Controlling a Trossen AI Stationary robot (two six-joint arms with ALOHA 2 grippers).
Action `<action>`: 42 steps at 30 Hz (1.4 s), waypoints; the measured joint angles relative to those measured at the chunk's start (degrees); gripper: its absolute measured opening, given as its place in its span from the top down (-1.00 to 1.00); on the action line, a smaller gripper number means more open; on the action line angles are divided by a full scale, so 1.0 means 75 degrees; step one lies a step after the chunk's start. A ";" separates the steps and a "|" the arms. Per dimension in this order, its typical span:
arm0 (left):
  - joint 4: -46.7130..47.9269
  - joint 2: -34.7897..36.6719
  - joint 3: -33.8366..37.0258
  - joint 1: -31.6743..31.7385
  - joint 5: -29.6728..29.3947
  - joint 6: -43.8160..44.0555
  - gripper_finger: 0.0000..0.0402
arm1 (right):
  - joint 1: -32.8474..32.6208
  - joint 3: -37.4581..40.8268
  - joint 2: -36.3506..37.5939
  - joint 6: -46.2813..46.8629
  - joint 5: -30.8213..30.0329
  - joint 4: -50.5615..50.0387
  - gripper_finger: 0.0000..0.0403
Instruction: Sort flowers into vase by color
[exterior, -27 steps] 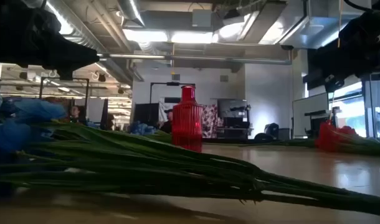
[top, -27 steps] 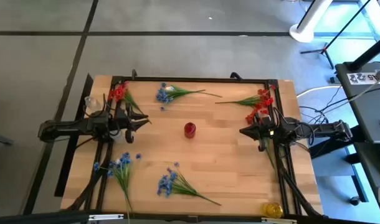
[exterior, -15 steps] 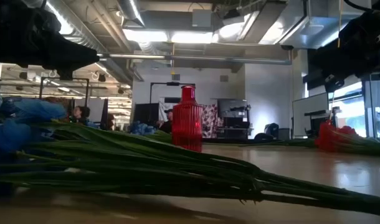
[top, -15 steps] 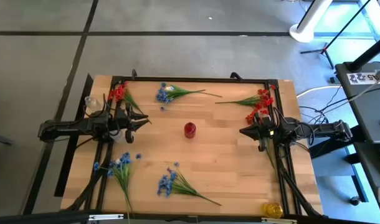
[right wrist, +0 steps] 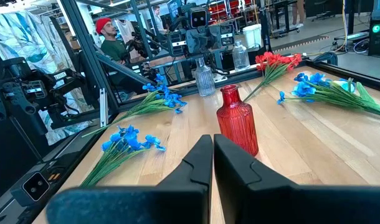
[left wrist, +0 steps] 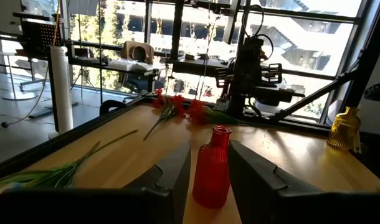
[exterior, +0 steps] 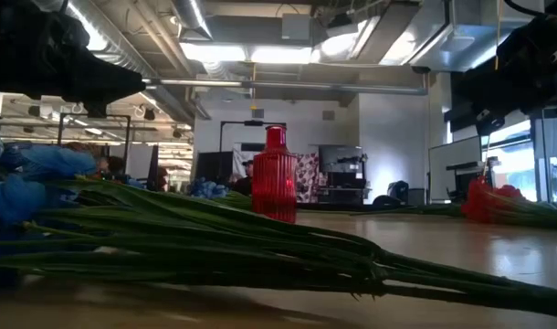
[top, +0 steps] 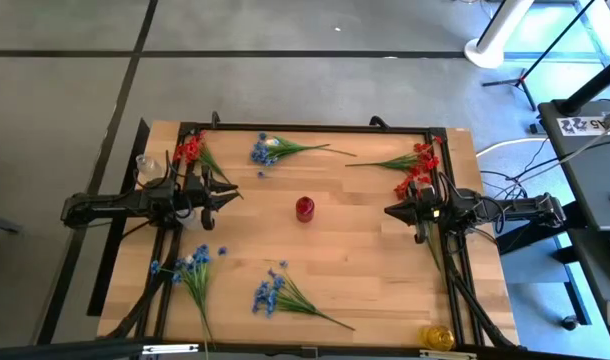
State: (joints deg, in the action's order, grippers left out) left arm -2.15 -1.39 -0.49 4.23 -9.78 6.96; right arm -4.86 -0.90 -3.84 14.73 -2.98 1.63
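Observation:
A red ribbed vase [top: 304, 208] stands upright at the table's middle, between my two grippers and apart from both. Red sprigs lie flat at the far left [top: 190, 150] and the far right [top: 417, 165]. Blue sprigs lie at the far middle [top: 267, 151], the near left [top: 190, 265] and the near middle [top: 275, 293]. My left gripper [top: 236, 197] is open, left of the vase, pointing at it [left wrist: 213, 167]. My right gripper [top: 388, 211] is shut, right of the vase [right wrist: 237, 119].
A clear vase [top: 145, 166] stands at the left edge behind my left arm, and a yellow vase [top: 437, 337] at the near right corner. A black rail frames the table [top: 305, 128]. A person in a red cap [right wrist: 106, 31] sits beyond the table's left side.

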 joint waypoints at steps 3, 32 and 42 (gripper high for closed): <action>0.0002 0.0000 0.0000 0.0002 0.0000 0.0003 0.48 | 0.0002 0.0000 -0.0001 0.0000 0.0000 0.0001 0.92; 0.0000 0.0003 0.0003 0.0002 0.0000 0.0000 0.48 | 0.0000 -0.0496 -0.1788 0.2911 -0.1195 0.2441 0.92; 0.0000 0.0003 0.0001 0.0002 -0.0003 0.0002 0.48 | -0.0002 -0.1792 -0.3168 0.4699 -0.3053 0.1368 0.92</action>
State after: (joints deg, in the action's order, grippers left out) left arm -2.15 -1.37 -0.48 4.25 -9.80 6.98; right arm -4.88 -14.34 -27.60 49.98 -25.88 11.89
